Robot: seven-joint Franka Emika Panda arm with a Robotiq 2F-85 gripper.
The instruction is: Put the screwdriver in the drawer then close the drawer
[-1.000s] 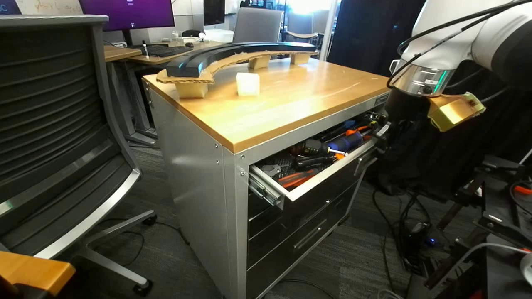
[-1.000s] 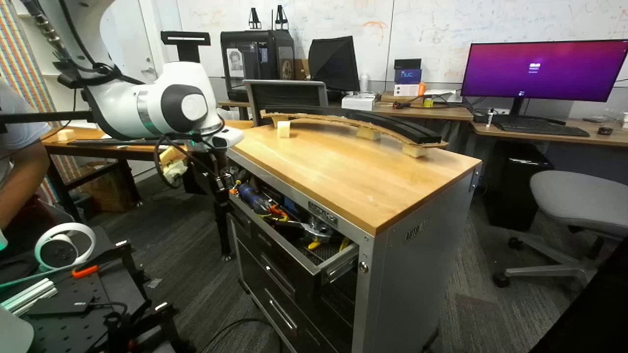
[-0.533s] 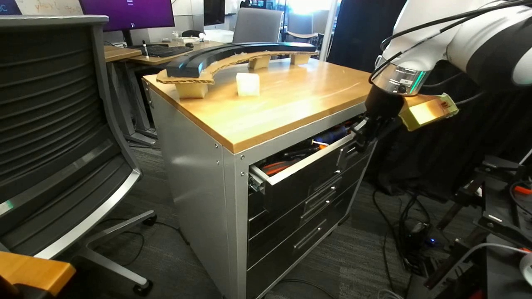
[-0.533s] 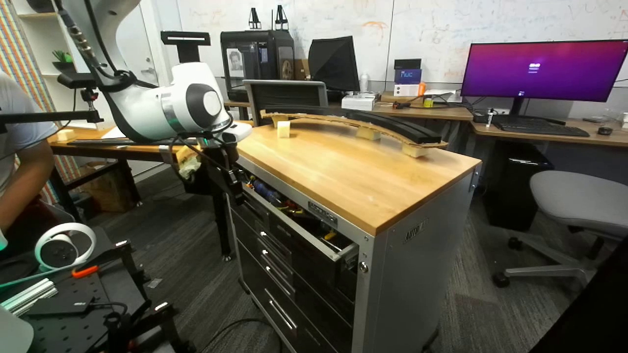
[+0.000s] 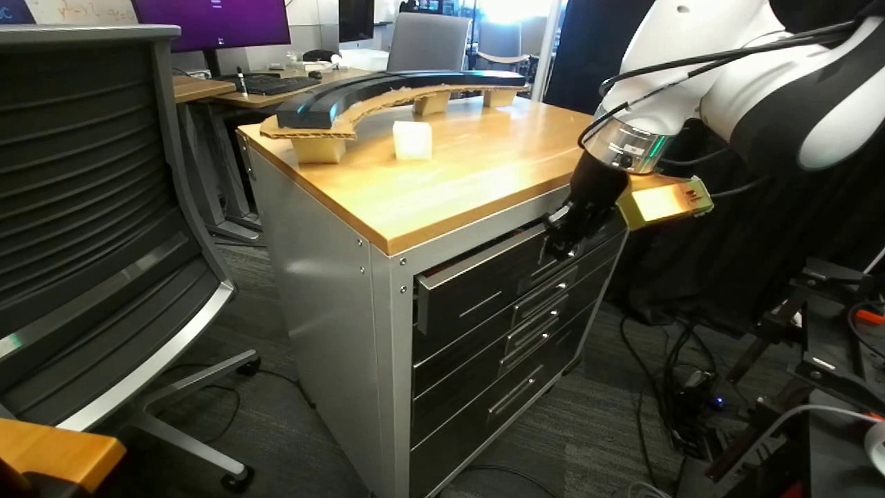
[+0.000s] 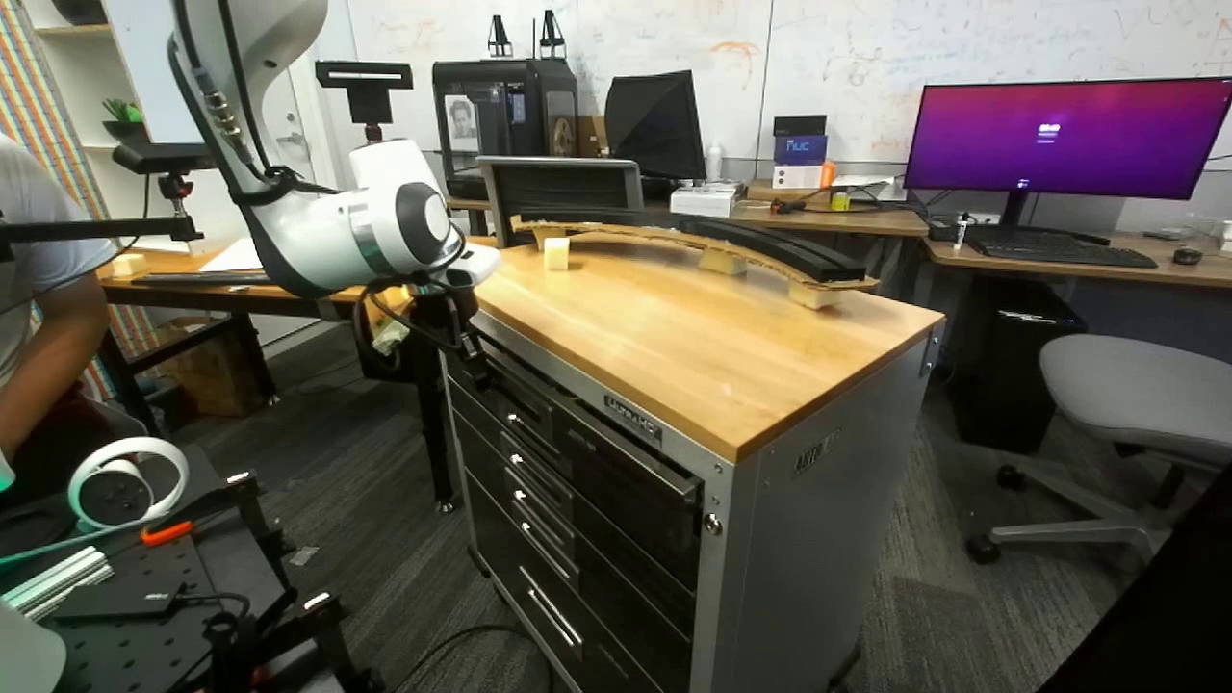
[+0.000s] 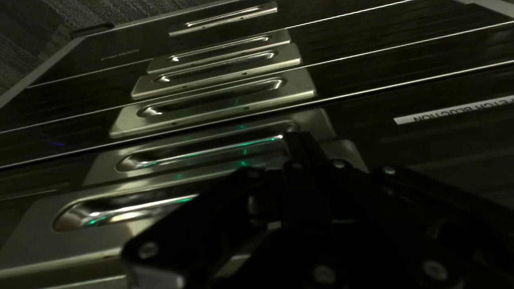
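In the wrist view your black two-fingered gripper [image 7: 302, 139] has its jaws together, tip against tip. In an exterior view it is at the right part of the dark front of the wide, shallow grey metal drawer [image 5: 470, 294]; whether it touches, you cannot tell. That drawer, the topmost of its stack, juts out slightly from the grey metal cabinet [image 5: 328, 304]. You cannot tell where the screwdriver is. On the light wooden tabletop [image 5: 470, 187], a pale cube-shaped block [image 5: 413, 141] sits left of centre, near the black curved bar [image 5: 387, 83].
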